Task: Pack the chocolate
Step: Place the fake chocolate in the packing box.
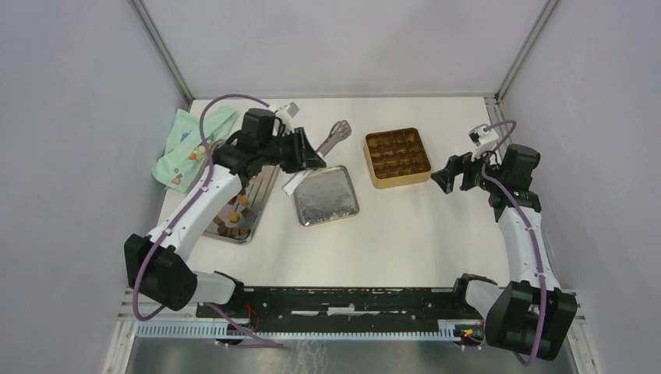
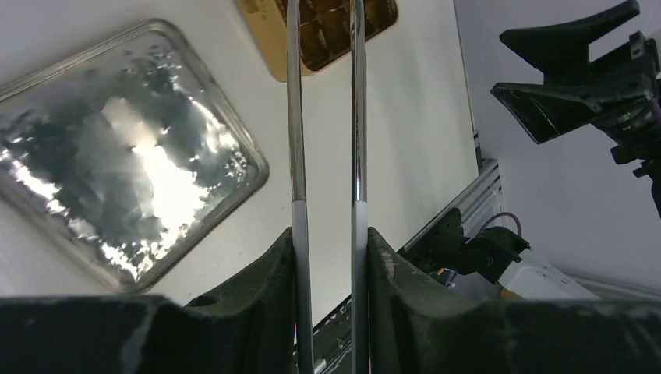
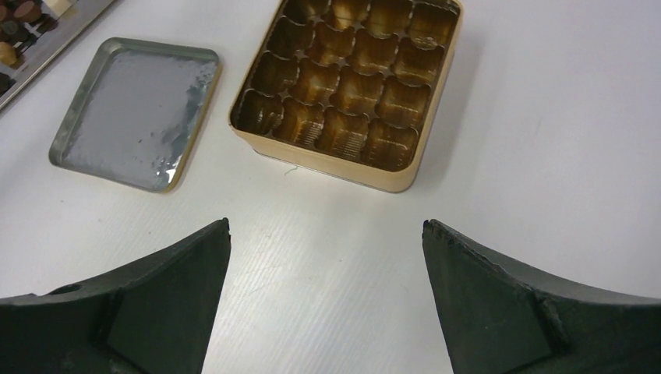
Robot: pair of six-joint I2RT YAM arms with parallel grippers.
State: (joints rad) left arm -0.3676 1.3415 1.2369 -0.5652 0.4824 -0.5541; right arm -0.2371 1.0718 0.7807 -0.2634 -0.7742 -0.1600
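Note:
The chocolate (image 1: 234, 218) lies as several small brown chunks on a long metal tray (image 1: 257, 199) at the left; a few chunks show at the top left of the right wrist view (image 3: 19, 19). The gold tin (image 1: 397, 157) stands open with its compartments empty (image 3: 351, 86). My left gripper (image 1: 310, 160) is shut on the long metal tweezers (image 1: 335, 134), held above the table between tray and tin. In the left wrist view the gripper (image 2: 327, 234) clamps both tweezer prongs (image 2: 295, 140). My right gripper (image 1: 452, 175) is open and empty just right of the tin (image 3: 326, 226).
The tin's silver lid (image 1: 326, 195) lies upside down between tray and tin, also in the wrist views (image 2: 117, 148) (image 3: 136, 113). A green patterned bag (image 1: 191, 144) lies at the far left. Grey walls enclose the table on three sides.

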